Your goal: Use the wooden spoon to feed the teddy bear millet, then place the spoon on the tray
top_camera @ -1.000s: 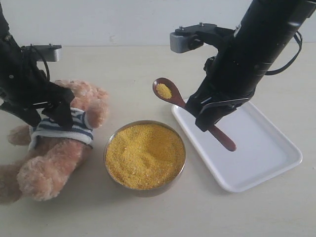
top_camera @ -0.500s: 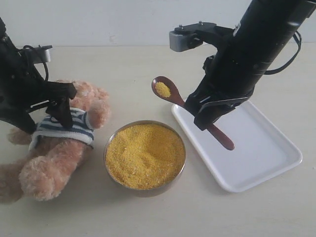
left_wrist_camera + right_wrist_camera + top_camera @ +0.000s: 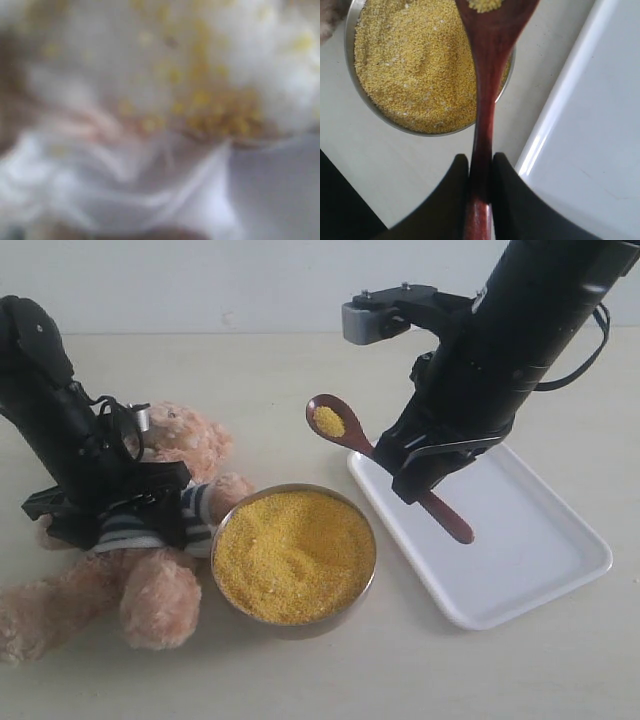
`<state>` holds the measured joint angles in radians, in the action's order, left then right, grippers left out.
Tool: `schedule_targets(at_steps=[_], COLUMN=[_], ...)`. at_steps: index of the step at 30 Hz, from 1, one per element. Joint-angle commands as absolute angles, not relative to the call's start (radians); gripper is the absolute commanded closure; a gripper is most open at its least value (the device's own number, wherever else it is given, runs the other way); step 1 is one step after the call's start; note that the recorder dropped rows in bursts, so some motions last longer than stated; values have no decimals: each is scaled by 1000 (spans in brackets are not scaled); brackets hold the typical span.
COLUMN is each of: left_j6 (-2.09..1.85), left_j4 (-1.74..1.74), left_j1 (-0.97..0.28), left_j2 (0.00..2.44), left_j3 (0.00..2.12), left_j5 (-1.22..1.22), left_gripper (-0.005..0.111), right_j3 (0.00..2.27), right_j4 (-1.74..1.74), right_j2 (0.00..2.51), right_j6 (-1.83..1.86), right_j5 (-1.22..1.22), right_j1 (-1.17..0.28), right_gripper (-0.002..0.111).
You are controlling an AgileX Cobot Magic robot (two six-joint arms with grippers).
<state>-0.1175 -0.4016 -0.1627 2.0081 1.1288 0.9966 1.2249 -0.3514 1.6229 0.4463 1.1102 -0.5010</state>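
Note:
The teddy bear [image 3: 155, 585] lies left of the metal bowl [image 3: 216, 540], its paw touching the rim. My left gripper [image 3: 115, 510] presses down around its striped shirt and is still wide open. The left wrist view is a blur of pale fur [image 3: 125, 60], white cloth and a few yellow grains [image 3: 220, 115]; no fingers show. Millet [image 3: 293, 555] fills the bowl. My right gripper [image 3: 425, 475] is shut on the handle of the wooden spoon [image 3: 345, 430], held above the table between bowl and tray [image 3: 530, 540], with millet in its bowl. The right wrist view shows the spoon [image 3: 487, 75] clamped in the gripper [image 3: 480, 167] over the millet [image 3: 415, 65].
The white tray [image 3: 590, 125] lies right of the bowl, under the right arm, with nothing on it. Bare beige table runs along the front and behind the bowl.
My left gripper has swung down and right with the bear, turning its body toward the bowl so its paw reaches the rim. The right gripper and spoon have barely moved.

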Motion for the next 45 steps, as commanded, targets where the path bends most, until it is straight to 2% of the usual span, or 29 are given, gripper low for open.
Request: schedule_targets(at_steps=[1,6,13,24,33,45], left_j6=[-144,-174,-184,-150,-173,-265], left_j4=[-427,-429,-335,-215,-195,-288], left_j1=[-172,-172,-172,-172,-172,-172], left_j2=[2056,2056,2028,1824,1769,1690], left_j3=[1110,1110,1130,1160,1160,1160], left_j5=[945,950,1048,1141,1182,1221], left_gripper=[63,102,103,103,103,103], right_j3=[1229,1229,1229,1229,1276,1337], right_j4=[-358,-360,-360,-358,-278,-248], right_j2=[1614,1614,1614,1614,1614,1614], right_j6=[455,455,455,475,435,403], right_j5=[1106,1106,1104,1102,1095,1132], right_j1=[-497,-497,-497,-510,-601,-601], right_gripper=[109,109,109,109,109,109])
